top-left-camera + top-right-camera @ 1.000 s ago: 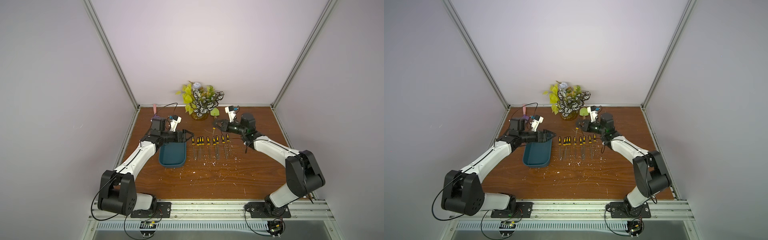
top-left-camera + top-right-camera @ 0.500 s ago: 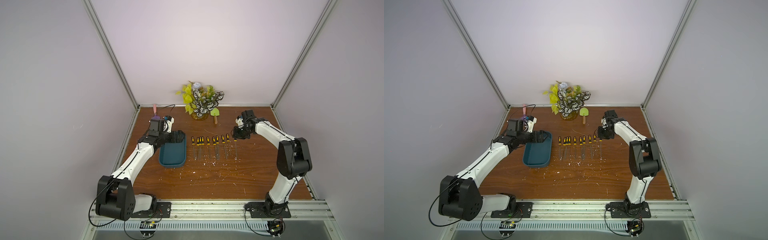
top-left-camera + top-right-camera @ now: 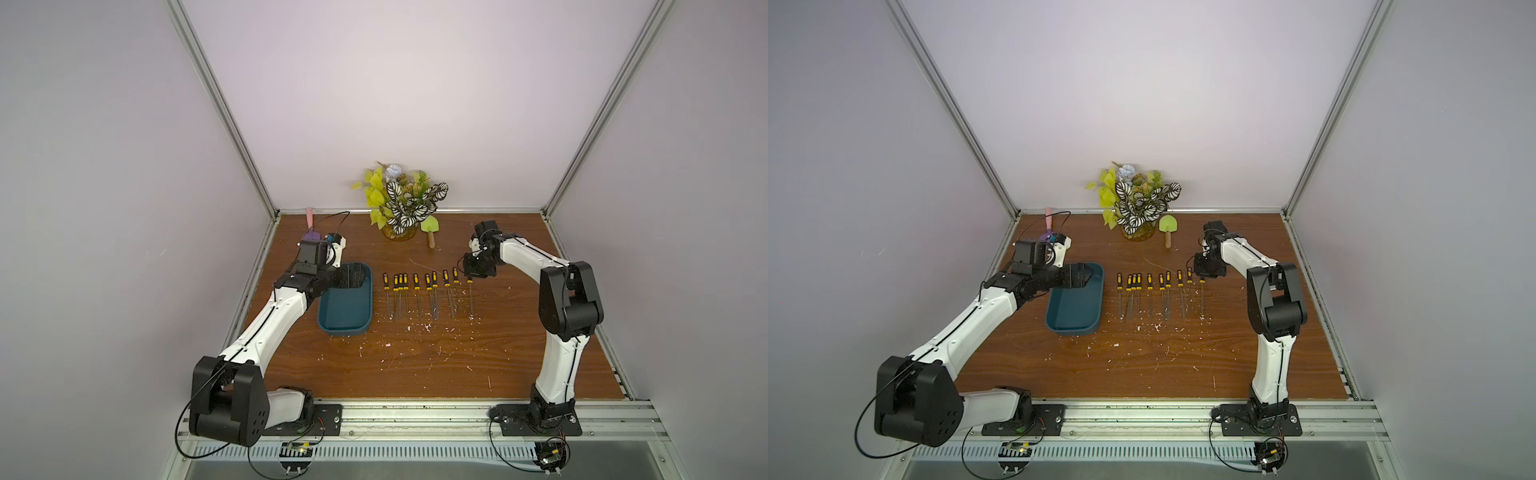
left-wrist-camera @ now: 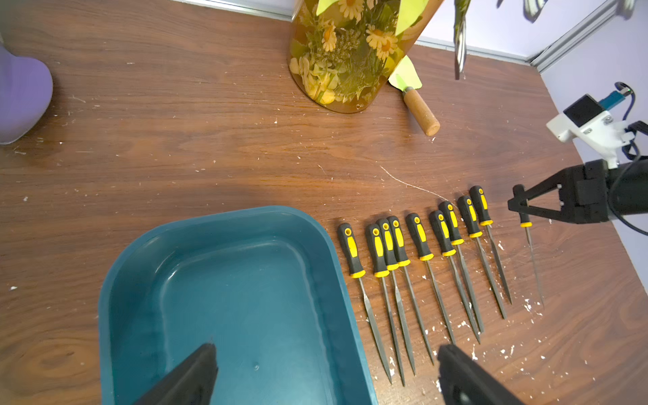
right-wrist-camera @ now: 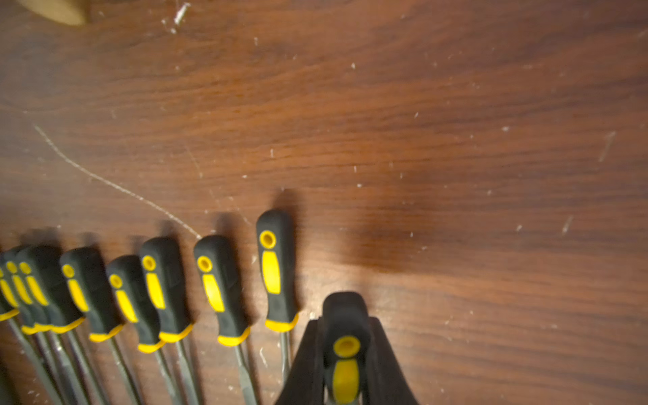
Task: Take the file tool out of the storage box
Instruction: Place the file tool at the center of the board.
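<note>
While the left gripper (image 4: 328,350) hung with jaws spread over the empty storage box (image 4: 245,298), nine files (image 4: 419,238) lay in a row to that gripper's right. Beyond them the right gripper (image 5: 345,371) pinched the tenth file (image 5: 345,312) by its handle. Probably it needed lowering flat, parallel to its neighbour, before a gentle release.

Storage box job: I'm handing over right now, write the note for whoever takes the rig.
Left gripper: open, hovering over the far end of the box, holding nothing.
Right gripper: shut on a file by its handle, at the row's right end.
Box: on the table, no file visible inside.
Done: nine files lie in a row beside the box.
Left: probably set down and release the held file, then pull both arms back.
</note>
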